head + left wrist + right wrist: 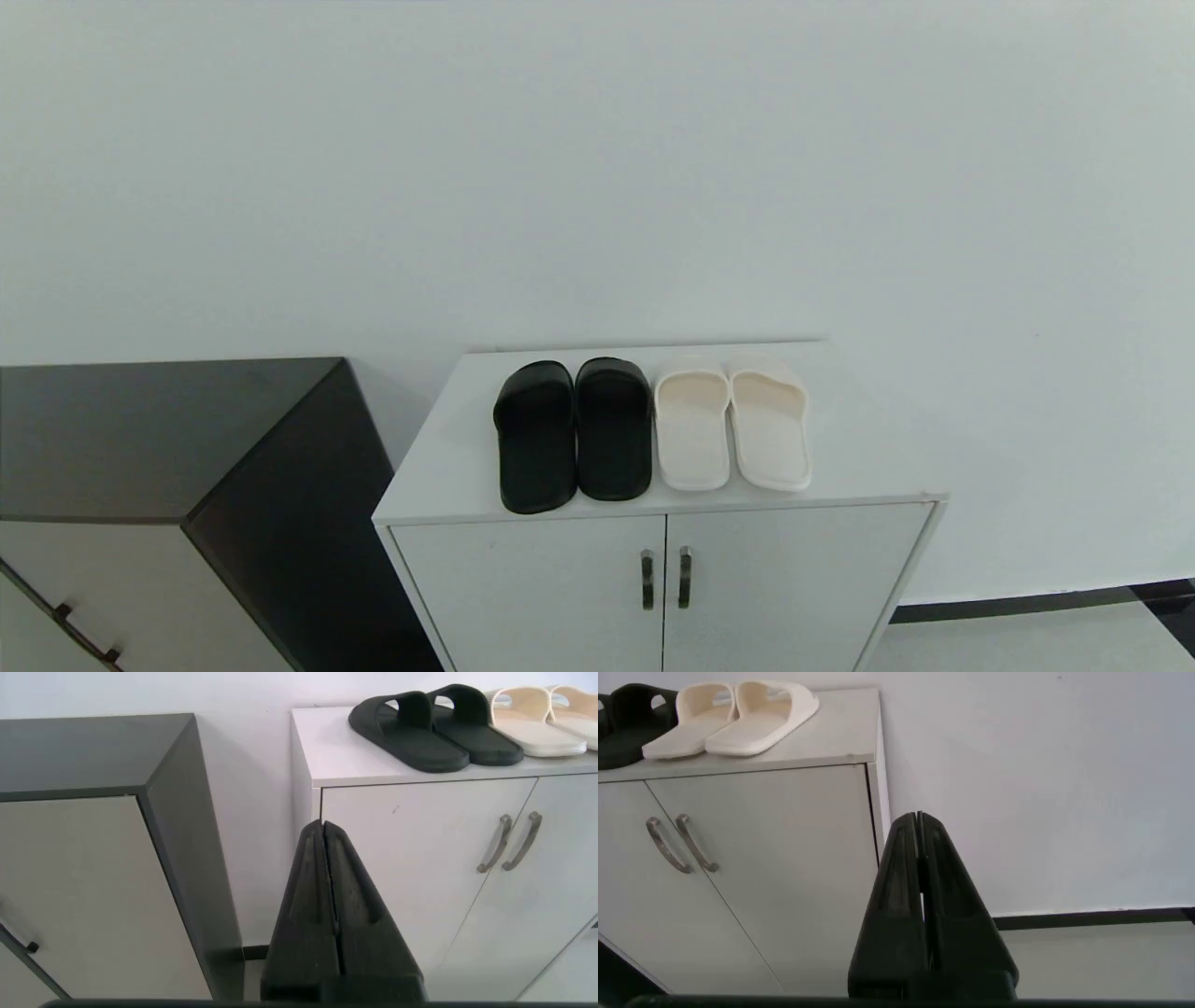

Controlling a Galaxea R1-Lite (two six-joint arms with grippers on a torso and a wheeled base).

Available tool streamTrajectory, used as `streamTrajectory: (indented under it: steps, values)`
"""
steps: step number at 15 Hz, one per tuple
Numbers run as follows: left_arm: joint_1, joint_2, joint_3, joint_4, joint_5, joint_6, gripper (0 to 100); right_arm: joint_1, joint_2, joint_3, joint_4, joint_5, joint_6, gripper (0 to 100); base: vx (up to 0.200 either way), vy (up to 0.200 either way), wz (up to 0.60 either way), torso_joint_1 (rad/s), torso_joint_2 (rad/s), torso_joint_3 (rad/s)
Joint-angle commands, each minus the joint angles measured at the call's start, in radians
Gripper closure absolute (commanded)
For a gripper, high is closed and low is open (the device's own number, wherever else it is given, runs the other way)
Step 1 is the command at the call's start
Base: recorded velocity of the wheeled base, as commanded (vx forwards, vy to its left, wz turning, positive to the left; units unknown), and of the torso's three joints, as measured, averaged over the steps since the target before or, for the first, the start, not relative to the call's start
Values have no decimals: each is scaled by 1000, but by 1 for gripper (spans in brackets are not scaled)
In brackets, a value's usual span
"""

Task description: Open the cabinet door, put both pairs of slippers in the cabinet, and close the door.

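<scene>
Black slippers (571, 434) and cream slippers (733, 425) wait atop the shut cabinet (794, 579), ahead of my clenched, empty left gripper (323, 835) and right gripper (920, 826).

left tool (323, 829) fingers pressed together, right tool (920, 819) likewise

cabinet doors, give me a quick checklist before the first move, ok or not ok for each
1. Doors open for loading: not ok, both shut.
2. Handles free to grasp: ok, nothing in front of them.
3. Black slippers on the cabinet top: ok, side by side.
4. Cream slippers beside them: ok.
5. Left gripper empty: ok, shut on nothing.
6. Right gripper empty: ok, shut on nothing.
</scene>
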State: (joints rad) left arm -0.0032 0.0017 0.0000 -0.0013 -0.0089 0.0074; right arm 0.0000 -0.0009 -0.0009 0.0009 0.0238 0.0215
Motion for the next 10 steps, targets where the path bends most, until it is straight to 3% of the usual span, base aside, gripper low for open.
streamTrajectory:
  steps: [1,9,10]
  values:
    - [0,0,0,0,0,0,100,0,1,-1,-1,-1,-2,100,0,0,0,0,0,0]
    - [0,0,0,0,-2,-1,100,0,1,-2,-13,7,-18,100,0,0,0,0,0,0]
    - [0,0,0,0,-2,0,100,2,9,-91,-55,15,35,100,0,0,0,0,0,0]
